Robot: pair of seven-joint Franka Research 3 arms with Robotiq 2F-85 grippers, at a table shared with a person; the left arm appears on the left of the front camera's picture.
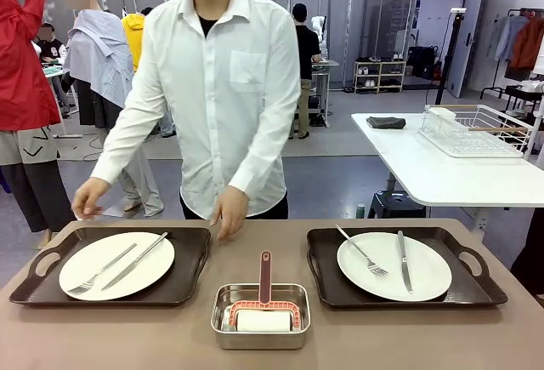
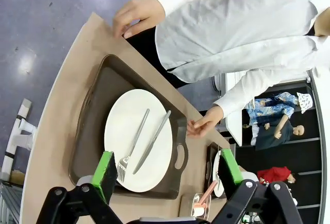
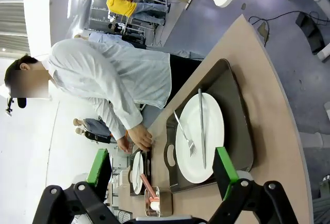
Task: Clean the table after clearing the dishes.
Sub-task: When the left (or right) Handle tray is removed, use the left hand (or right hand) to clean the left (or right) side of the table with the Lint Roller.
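Dishes on table [image 1: 257,242]: left plate [image 1: 93,255] w/ fork + knife on dark tray [image 1: 189,255] at 9 o'clock of steel pan [image 1: 260,338], right plate [image 1: 429,272] at 3 o'clock. Person's hand [image 1: 228,213] near tray's 12 o'clock rim. Left end effector [image 2: 167,168] released, jaws wide short of left plate; right end effector [image 3: 161,166] released too.

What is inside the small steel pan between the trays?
A red-handled tool with a white roller-like head lies in the rectangular steel pan, handle over the far rim. The floor beneath is hidden.
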